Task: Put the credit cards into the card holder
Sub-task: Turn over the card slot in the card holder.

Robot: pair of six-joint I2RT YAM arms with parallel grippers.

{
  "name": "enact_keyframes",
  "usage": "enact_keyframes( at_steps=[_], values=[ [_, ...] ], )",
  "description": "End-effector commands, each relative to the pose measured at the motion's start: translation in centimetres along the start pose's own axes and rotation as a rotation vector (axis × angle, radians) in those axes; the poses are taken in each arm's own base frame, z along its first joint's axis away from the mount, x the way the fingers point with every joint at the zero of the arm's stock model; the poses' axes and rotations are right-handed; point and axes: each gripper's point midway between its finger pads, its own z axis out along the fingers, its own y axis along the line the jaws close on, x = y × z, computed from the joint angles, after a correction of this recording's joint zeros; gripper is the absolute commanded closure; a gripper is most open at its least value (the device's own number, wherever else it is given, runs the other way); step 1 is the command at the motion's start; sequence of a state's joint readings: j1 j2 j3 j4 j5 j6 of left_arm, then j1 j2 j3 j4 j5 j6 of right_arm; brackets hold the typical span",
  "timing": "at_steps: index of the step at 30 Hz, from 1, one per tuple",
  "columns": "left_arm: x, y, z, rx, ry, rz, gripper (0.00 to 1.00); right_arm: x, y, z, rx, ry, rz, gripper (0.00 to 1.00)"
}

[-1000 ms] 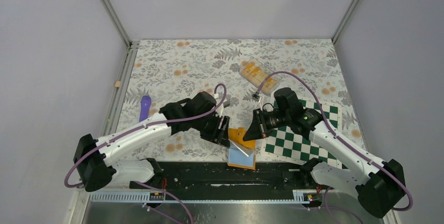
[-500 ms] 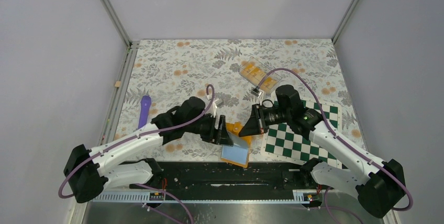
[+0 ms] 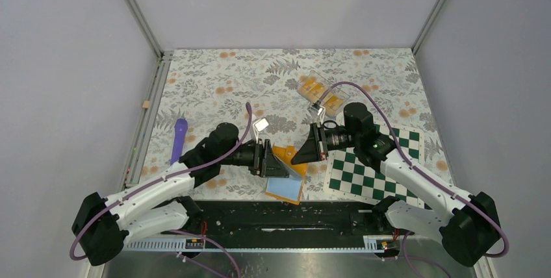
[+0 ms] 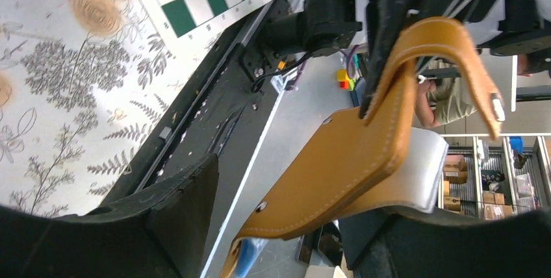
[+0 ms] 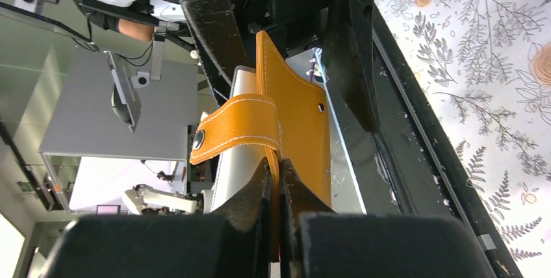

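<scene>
Right wrist | right gripper (image 5: 279,169) pinching orange card holder (image 5: 295,119) cover

Floral-print surface (image 3: 214,76) has a purple plastic stick (image 3: 179,136) far left, clear plastic box (image 3: 318,93) further back, green-and-white chequered board (image 3: 357,179) near right.

Left arm (image 3: 156,187) and right arm (image 3: 416,177) reach inward, meeting at lower centre; left tool (image 3: 276,163) gapes wide, right tool (image 3: 297,158) is pinched tight.
</scene>
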State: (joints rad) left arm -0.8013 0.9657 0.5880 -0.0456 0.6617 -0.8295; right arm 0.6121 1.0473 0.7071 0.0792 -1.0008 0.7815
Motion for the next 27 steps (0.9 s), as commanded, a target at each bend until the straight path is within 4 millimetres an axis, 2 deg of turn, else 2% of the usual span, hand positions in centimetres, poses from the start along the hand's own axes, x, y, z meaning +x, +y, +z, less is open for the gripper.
enact_keyframes(
  at_steps=[1,5,9,12,16,20,24,27],
  values=[
    [-1.9,-3.7,-0.8,0.160,-0.078,0.098,0.38,-0.6,1.9,-0.1,-0.086,0.009,-0.021,1.00],
    [-2.4,-4.7,-1.3,0.204,-0.102,0.118,0.50,-0.8,1.6,0.0,-0.078,0.006,-0.009,1.00],
    [-2.3,-4.6,-1.5,0.200,-0.099,0.108,0.80,-1.1,0.9,0.2,-0.056,-0.008,0.014,1.00],
    [-2.0,-4.0,-1.5,0.176,-0.088,0.090,0.98,-1.4,0.2,0.4,-0.034,-0.020,0.029,0.95],
    [-1.9,-3.1,-1.7,0.130,-0.091,0.067,1.00,-1.7,-0.6,0.3,0.011,-0.031,0.029,0.57],
    [-1.4,-2.2,-1.9,0.072,-0.069,0.059,1.00,-1.5,-1.8,-0.6,0.138,-0.042,-0.022,0.26],
    [-0.9,-1.6,-2.0,0.026,-0.023,0.057,1.00,-0.9,-2.1,-1.7,0.210,-0.023,-0.107,0.09],
    [-0.6,-1.9,-1.9,0.031,0.026,0.054,1.00,-0.1,-2.3,-2.3,0.230,0.014,-0.173,0.01]
  ],
)
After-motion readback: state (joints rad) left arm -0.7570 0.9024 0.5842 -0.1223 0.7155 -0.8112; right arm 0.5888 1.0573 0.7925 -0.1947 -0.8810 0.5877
